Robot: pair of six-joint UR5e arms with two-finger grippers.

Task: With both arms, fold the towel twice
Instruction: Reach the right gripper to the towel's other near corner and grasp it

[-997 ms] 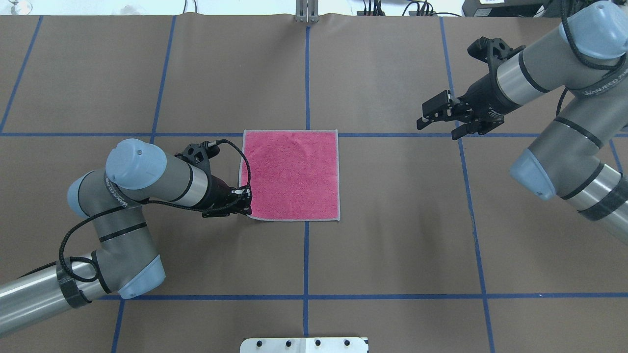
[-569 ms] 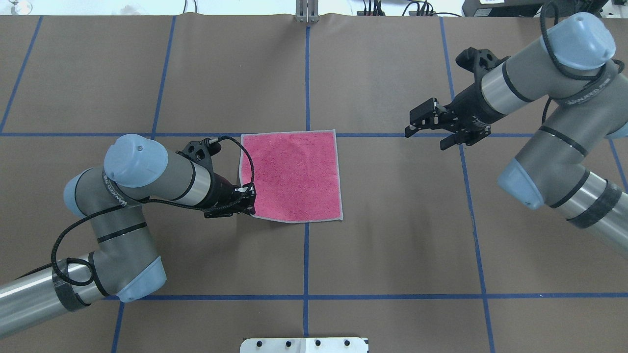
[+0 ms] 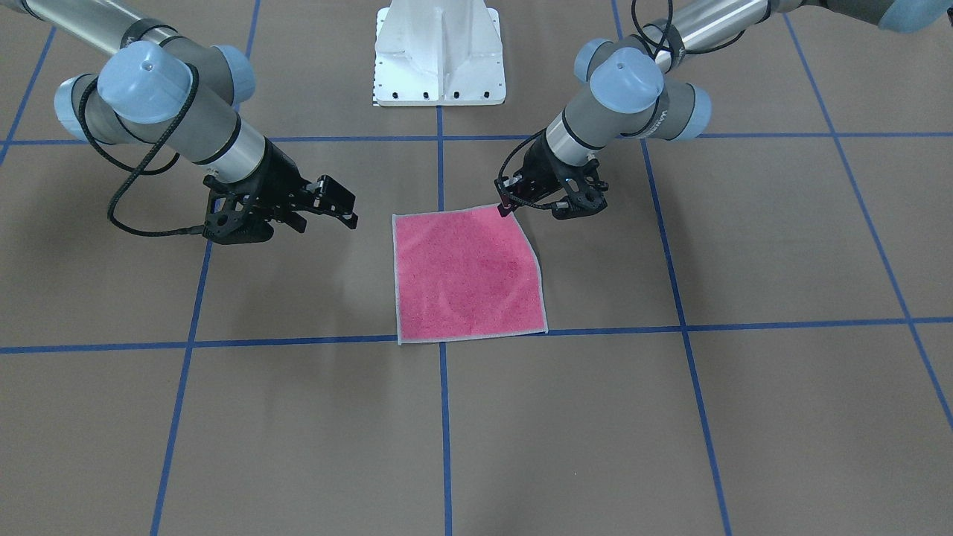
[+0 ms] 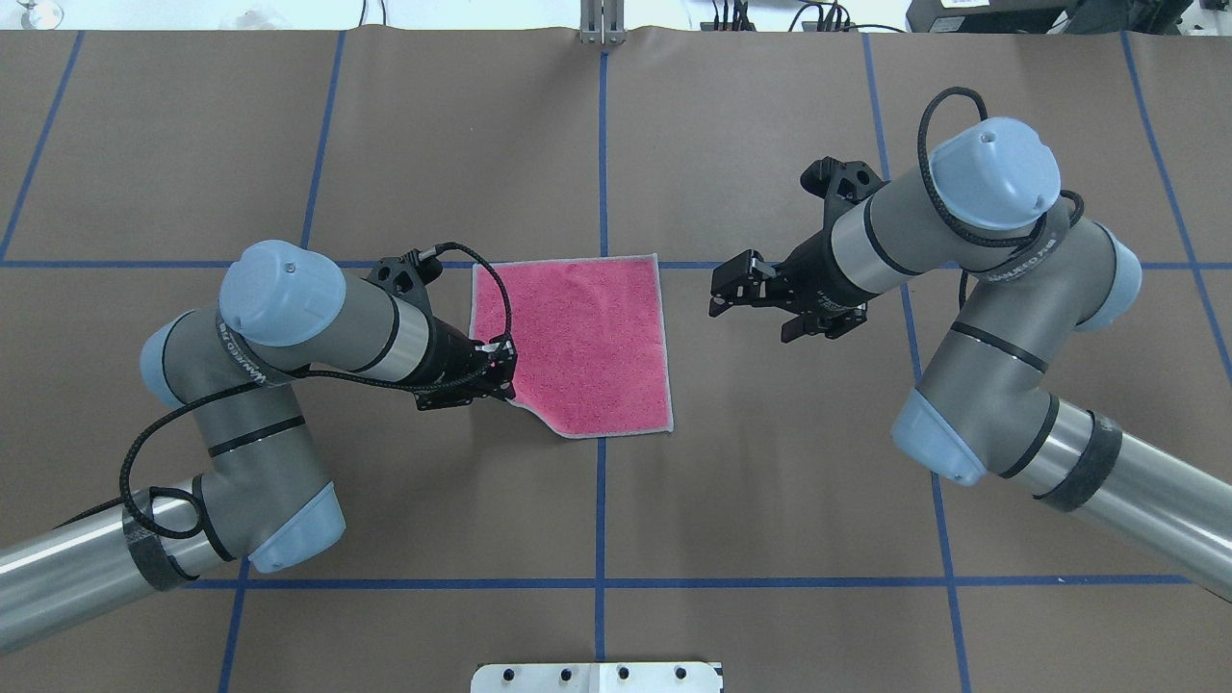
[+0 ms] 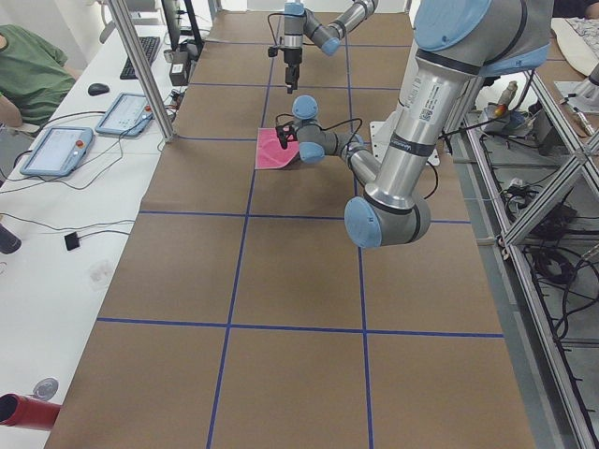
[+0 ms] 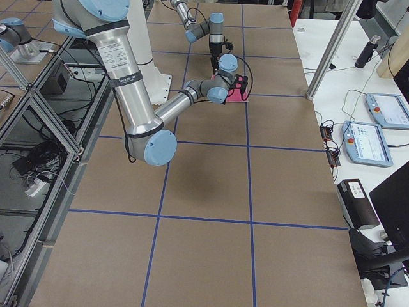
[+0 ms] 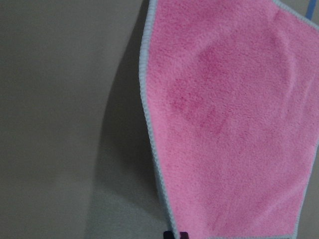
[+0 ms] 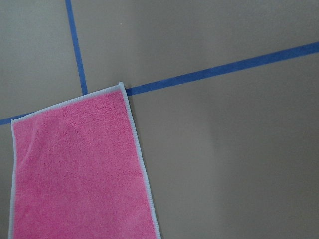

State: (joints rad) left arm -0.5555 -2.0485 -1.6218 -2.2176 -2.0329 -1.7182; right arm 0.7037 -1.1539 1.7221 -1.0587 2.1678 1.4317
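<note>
We've got the left gripper [image 4: 498, 373] clenched on the near-left corner of the towel [image 4: 577, 337], raised off the table [image 4: 770, 481] to start fold no. 1. Rest lies flat at centre, pink up. Right gripper [image 4: 722, 291], jaws apart & empty, hovers just right of the towel, prob. lining up its own grab.

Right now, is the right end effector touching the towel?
No, the right end effector hangs open beside the towel, a gap between them.
</note>
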